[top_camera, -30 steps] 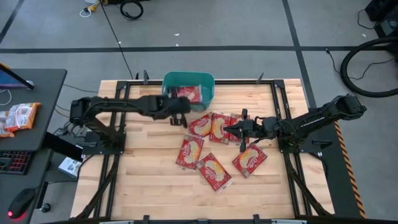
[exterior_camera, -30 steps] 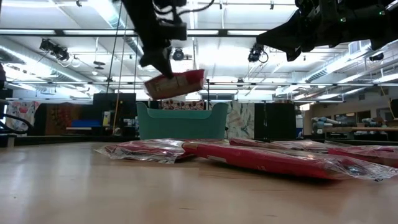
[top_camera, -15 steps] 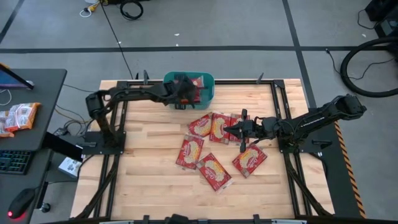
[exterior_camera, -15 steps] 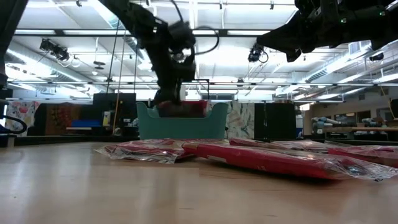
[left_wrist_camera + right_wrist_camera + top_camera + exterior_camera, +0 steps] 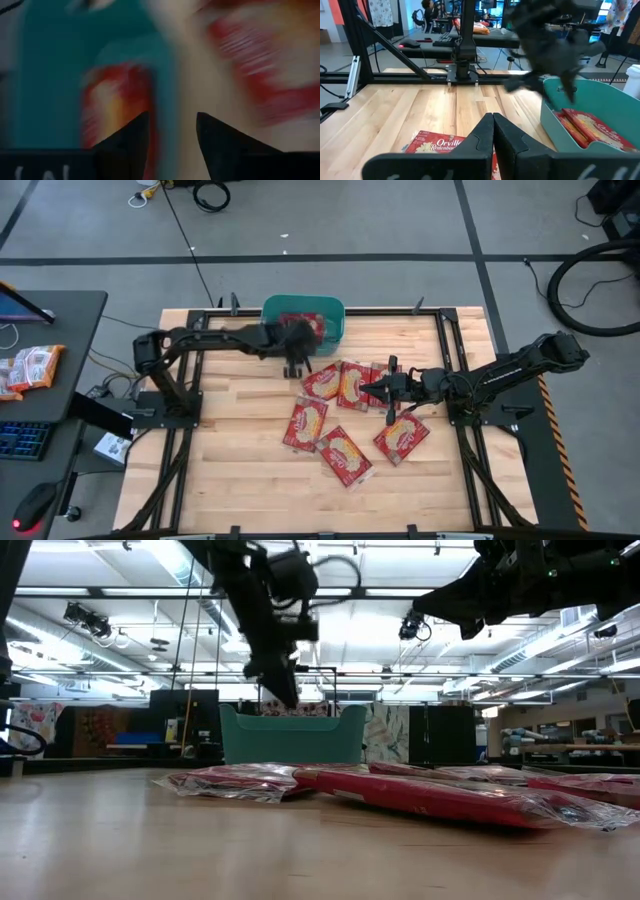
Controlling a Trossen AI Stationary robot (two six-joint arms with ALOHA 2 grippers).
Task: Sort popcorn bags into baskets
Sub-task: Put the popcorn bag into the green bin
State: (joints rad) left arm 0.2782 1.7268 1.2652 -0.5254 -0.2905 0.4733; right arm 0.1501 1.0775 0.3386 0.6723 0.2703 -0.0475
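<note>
L gripper [image 5: 296, 363] beside basket [image 5: 338, 320] (bag [image 5: 303, 326] inside); R gripper [image 5: 389, 392] over bags.

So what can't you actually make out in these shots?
- How many bags lie in the tub: in the high view the left gripper and arm cover part of it; in the low view its wall hides the inside.
- Left wrist view: motion blur, so the print on the bag in the tub is unreadable.
- Low view: the loose bags overlap edge-on, so they can't be counted.

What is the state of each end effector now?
Left end effector: open, empty, beside the basket.
Right end effector: shut, empty.
</note>
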